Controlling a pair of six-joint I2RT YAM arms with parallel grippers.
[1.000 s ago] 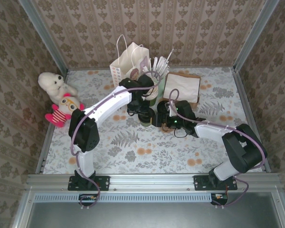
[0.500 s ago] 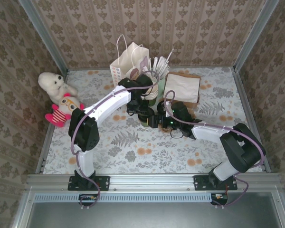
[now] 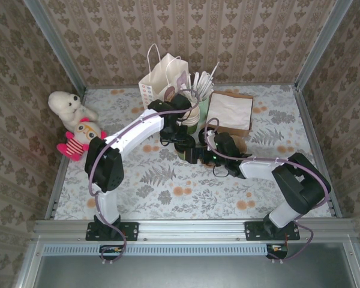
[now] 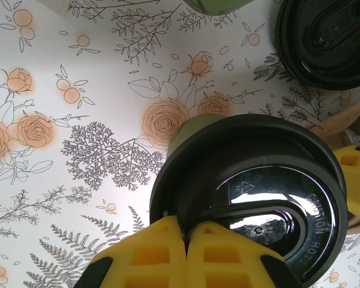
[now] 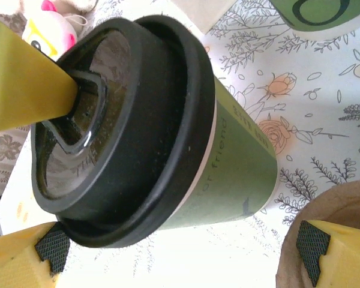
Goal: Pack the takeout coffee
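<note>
The takeout coffee (image 5: 228, 150) is a green paper cup. It is light if empty and heavier if full, and I cannot tell which. Its wall looks thin, so a hard squeeze would dent it. The black lid (image 5: 138, 120) is shiny plastic. It looks slippery, and I think it could pop off. The best place to hold is the green wall just under the lid, with a soft squeeze, so nothing spills.

The cup stands on the desk (image 4: 78, 90) in front of the two yellow fingers of the right gripper (image 5: 183, 249). Those fingers are wide apart, one up by the lid and one low down beside the cup. I cannot tell if they touch it. The left gripper (image 4: 185, 252) has its fingers pressed together, with the tips resting on top of the lid.

The right wrist view shows the cup's side with its printed words, and a yellow finger of the left gripper poking into the dip in the lid. The left wrist view looks down on the round lid top, and shows another black lid (image 4: 324, 36) just past the cup. The top view shows the white paper bag (image 3: 159, 78) standing beyond both grippers.
</note>
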